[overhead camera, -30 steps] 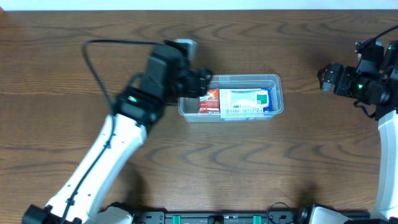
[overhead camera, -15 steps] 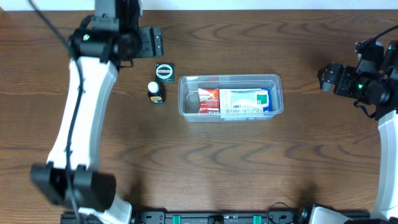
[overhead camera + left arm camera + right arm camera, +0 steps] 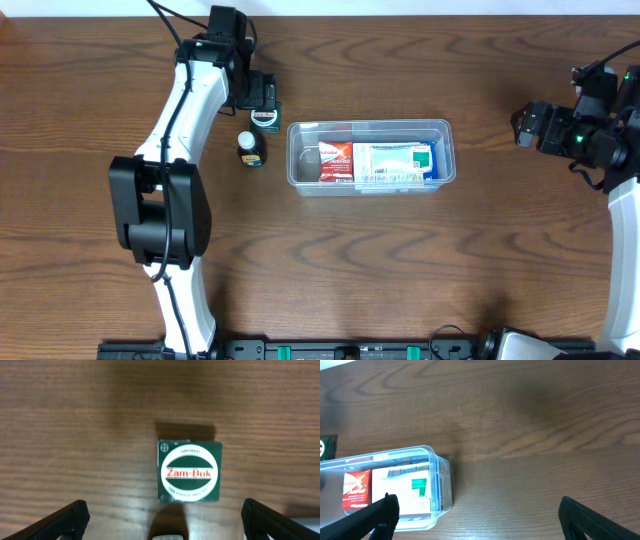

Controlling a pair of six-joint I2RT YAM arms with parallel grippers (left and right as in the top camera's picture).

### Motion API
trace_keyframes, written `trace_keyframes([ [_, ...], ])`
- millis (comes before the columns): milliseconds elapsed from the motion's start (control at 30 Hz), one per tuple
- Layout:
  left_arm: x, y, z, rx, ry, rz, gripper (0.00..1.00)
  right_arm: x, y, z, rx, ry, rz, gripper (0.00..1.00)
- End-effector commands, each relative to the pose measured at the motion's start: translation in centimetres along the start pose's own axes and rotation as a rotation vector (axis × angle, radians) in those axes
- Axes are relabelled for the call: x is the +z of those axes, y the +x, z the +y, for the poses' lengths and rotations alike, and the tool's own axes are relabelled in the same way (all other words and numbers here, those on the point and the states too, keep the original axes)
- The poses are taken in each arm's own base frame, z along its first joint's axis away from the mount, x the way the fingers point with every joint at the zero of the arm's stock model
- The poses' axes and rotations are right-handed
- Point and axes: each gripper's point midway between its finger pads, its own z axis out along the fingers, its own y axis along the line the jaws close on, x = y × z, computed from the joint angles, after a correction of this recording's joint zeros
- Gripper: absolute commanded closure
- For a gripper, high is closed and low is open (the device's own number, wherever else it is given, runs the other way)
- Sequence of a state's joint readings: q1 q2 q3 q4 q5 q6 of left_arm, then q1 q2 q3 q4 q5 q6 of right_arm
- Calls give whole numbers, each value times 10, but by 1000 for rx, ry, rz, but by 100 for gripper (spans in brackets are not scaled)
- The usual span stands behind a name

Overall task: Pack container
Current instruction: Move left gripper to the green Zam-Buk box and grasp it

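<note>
Green box [image 3: 190,472] label legible only by wrist, left claw [image 3: 165,510] wide, right claw [image 3: 477,510] wide

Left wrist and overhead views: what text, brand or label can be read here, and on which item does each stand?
"Zam-Buk": red lettering in the white oval on the green box.
"OINTMENT": small print above it on the same box; the line beneath is too blurred to read.
Too small to read: the print on the red-and-white carton and the blue-and-white carton inside the container.
Too small to read: the label on the small bottle.
</note>
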State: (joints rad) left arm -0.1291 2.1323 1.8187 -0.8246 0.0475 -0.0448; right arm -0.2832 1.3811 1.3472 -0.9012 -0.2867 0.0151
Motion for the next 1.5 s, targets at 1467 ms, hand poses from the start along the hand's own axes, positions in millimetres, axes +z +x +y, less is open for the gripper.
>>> trace_keyframes([
  [1467,84,31,-18,142,-10,131,33,-4,-5,-1,7,5,-13,1],
])
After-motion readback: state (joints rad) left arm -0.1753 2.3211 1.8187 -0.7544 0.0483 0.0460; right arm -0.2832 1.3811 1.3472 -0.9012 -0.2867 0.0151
